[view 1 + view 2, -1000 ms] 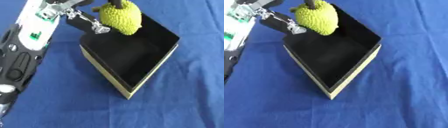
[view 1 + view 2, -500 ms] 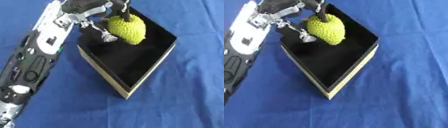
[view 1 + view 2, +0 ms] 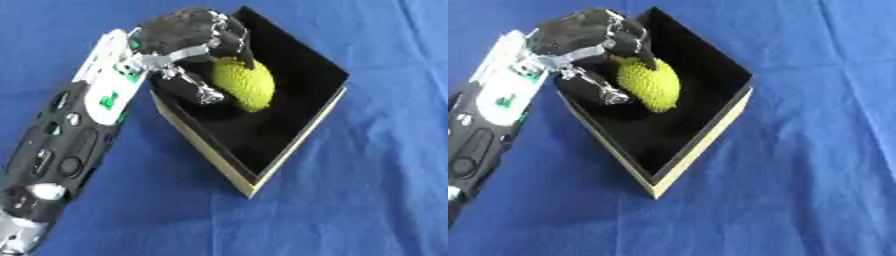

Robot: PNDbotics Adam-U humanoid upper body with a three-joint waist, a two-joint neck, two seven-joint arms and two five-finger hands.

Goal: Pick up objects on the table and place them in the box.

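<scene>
A bumpy yellow-green fruit (image 3: 242,86) hangs inside the black box (image 3: 297,137), near its upper left wall. My left hand (image 3: 185,36) is over that corner of the box, fingers and thumb curled round the fruit's top end. Whether the fruit touches the box floor cannot be told. The box is open-topped with tan outer sides and stands corner-on to me. My right hand is out of sight.
The box stands on a blue cloth (image 3: 367,200) that covers the whole table. My left forearm (image 3: 74,145) runs from the lower left up to the box's left corner.
My left hand has come down and toward me with the fruit, lowering it from above the box's far rim into the box. The arm has swung further over the box's left side.
</scene>
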